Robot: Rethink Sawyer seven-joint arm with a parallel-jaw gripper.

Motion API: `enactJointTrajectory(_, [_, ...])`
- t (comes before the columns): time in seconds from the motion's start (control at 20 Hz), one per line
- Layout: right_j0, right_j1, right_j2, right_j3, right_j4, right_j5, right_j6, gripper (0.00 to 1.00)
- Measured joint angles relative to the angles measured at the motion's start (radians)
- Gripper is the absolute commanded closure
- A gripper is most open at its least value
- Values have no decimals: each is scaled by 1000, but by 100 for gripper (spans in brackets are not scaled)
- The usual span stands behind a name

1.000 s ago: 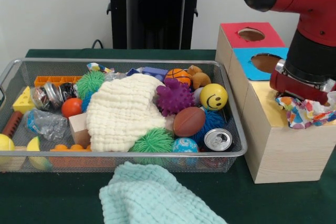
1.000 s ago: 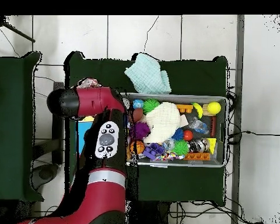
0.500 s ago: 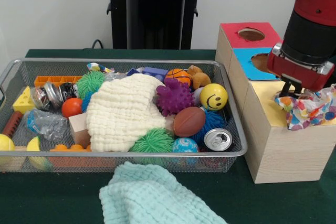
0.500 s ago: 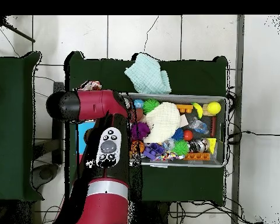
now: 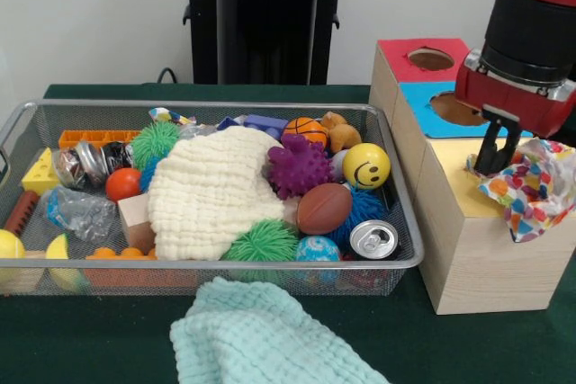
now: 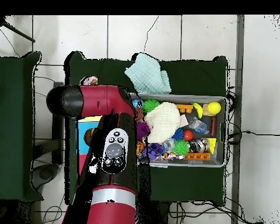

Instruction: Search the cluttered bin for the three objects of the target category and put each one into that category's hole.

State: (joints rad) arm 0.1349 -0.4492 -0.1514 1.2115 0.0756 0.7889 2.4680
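A mint cloth (image 5: pixel 270 339) lies on the bench before the wire bin (image 5: pixel 396 263). Beyond, the colourful wrapper (image 5: pixel 529 188) rests on the wooden box's (image 5: pixel 477 254) yellow top, just beside and below the pincer (image 5: pixel 493 155); whether that is clenched, I cannot tell.

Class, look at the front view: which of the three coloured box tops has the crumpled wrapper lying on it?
The yellow top, nearest the camera; the red top and blue top carry nothing.
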Motion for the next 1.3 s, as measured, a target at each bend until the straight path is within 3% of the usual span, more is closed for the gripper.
enactJointTrajectory(1.3, [30, -17, -6, -80, -2, 195, 0, 100])
